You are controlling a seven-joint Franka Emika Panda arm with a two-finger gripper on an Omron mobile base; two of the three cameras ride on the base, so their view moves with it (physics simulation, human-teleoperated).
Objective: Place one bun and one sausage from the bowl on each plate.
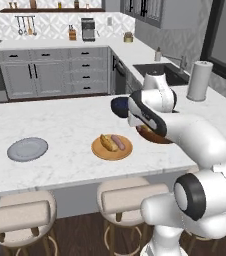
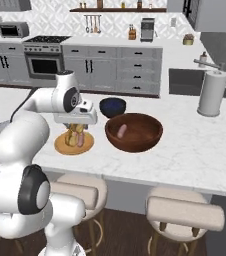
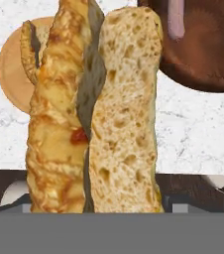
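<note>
Left base view: tan plate [image 1: 112,148] near the island counter's [image 1: 60,125] front edge already carries a bun [image 1: 106,142] and a sausage [image 1: 118,142], side by side. Grey plate [image 1: 27,149] well to its left, bare. Arm hides most of the wooden bowl [image 1: 152,136]; dark blue bowl [image 1: 119,106] behind.

Right base view: gripper [image 2: 76,134] hangs above the tan plate [image 2: 74,144], a second bun [image 2: 76,133] upright between the fingers. Wooden bowl [image 2: 134,132] just right, one sausage [image 2: 122,131] left inside.

Hand view: split bun [image 3: 96,109] stands lengthwise along the gripper, crumb face showing. Jaws wide, clamped on the bun.

Step (judged): carrying the bun to the grey plate.

Risk: release here gives the tan plate two buns. Long carry with tall soft bread; it could tilt or slip out.
</note>
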